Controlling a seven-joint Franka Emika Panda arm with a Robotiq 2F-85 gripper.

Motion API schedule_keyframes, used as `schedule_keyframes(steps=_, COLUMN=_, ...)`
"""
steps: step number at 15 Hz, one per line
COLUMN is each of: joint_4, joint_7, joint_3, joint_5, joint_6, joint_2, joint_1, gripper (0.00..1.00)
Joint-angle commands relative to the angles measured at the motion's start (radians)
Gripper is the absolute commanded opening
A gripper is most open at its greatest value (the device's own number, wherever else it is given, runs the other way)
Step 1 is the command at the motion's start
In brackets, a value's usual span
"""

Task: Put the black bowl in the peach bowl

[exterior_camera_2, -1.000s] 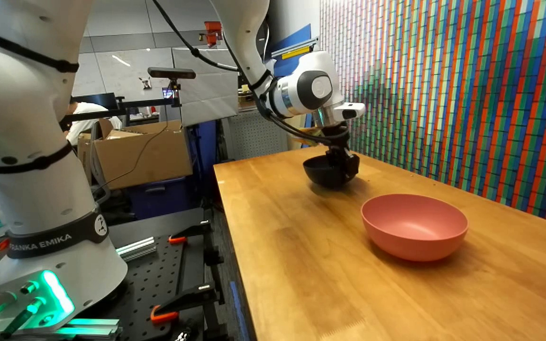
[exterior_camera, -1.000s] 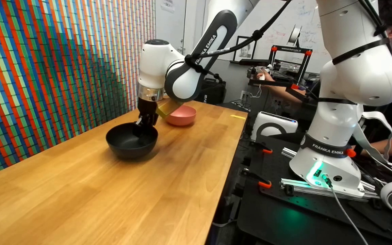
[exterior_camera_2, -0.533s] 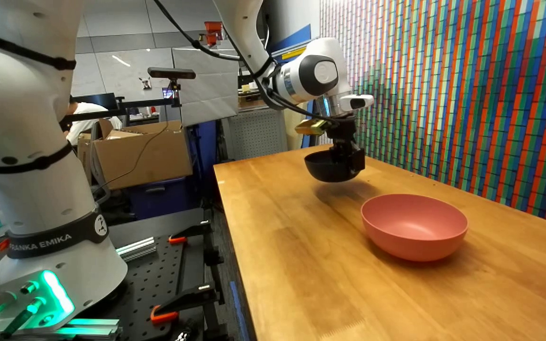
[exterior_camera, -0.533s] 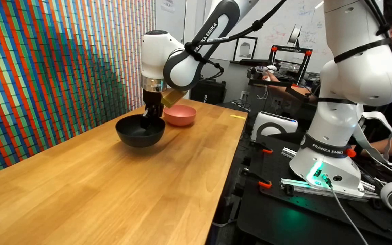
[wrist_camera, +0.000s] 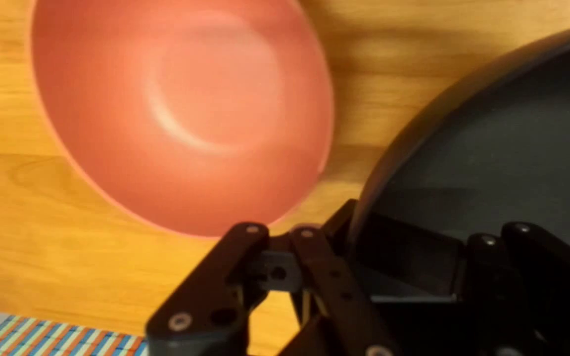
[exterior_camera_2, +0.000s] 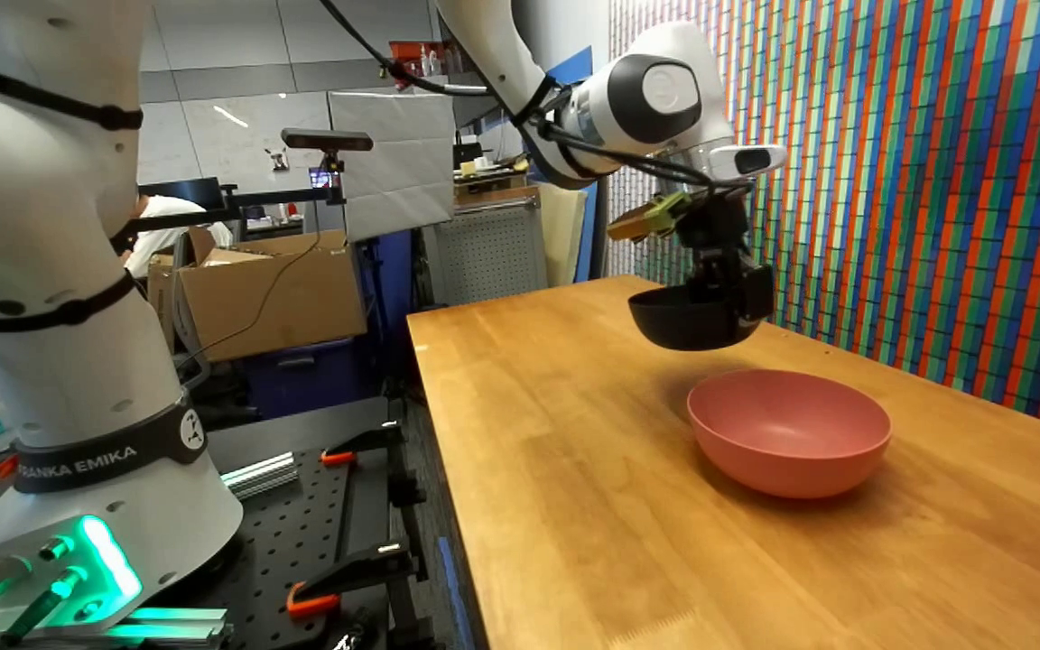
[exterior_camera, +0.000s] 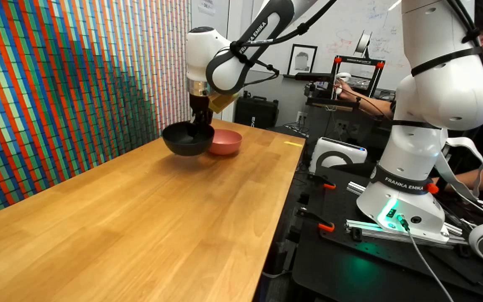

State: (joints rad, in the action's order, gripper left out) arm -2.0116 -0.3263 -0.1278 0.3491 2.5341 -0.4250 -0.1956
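Observation:
The black bowl (exterior_camera: 185, 147) hangs above the table in an exterior view; it also shows in an exterior view (exterior_camera_2: 682, 327) and at the right of the wrist view (wrist_camera: 512, 153). My gripper (exterior_camera_2: 729, 302) is shut on its near-side rim, one finger inside the bowl and one outside, as the wrist view (wrist_camera: 359, 232) shows. The bowl is roughly level. The peach bowl (exterior_camera_2: 788, 442) rests upright and empty on the table, close beside and lower than the black one. It shows in an exterior view (exterior_camera: 229, 142), partly hidden behind the black bowl, and in the wrist view (wrist_camera: 220, 89).
The wooden table (exterior_camera: 162, 218) carries the peach bowl. A colourful tiled wall (exterior_camera_2: 935, 181) runs along its far edge, close to the arm. The robot base (exterior_camera: 405, 205) stands on a black platform across a gap from the table.
My gripper has lifted the black bowl off the table and carried it toward the peach bowl. The peach bowl has not moved.

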Motion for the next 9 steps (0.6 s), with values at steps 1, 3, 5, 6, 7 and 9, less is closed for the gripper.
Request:
schedule_keyframes(steps=1, joint_4=0.077, joint_7=0.028, joint_3=-0.051, joint_5=0.056, joint_6=-0.053, joint_2=0.014, joint_1=0.041, gripper=0.02)
schedule_keyframes(steps=3, joint_4=0.094, joint_7=0.027, joint_3=-0.079, joint_5=0.091, joint_6=-0.068, joint_2=0.014, joint_1=0.064, gripper=0.01)
schedule_keyframes(steps=5, joint_4=0.085, joint_7=0.021, joint_3=-0.1, joint_5=0.121, joint_6=-0.09, joint_2=0.022, joint_1=0.084, gripper=0.01)
schedule_keyframes(steps=6, joint_4=0.076, joint_7=0.02, joint_3=-0.11, joint_5=0.135, joint_6=-0.101, joint_2=0.025, joint_1=0.094, gripper=0.01)
schedule_keyframes(steps=7, joint_4=0.064, joint_7=0.019, joint_3=-0.12, joint_5=0.15, joint_6=-0.11, joint_2=0.028, joint_1=0.104, gripper=0.01)
schedule_keyframes(steps=9, joint_4=0.047, joint_7=0.021, joint_3=-0.13, joint_5=0.168, joint_6=-0.107, joint_2=0.029, joint_1=0.128, gripper=0.01)
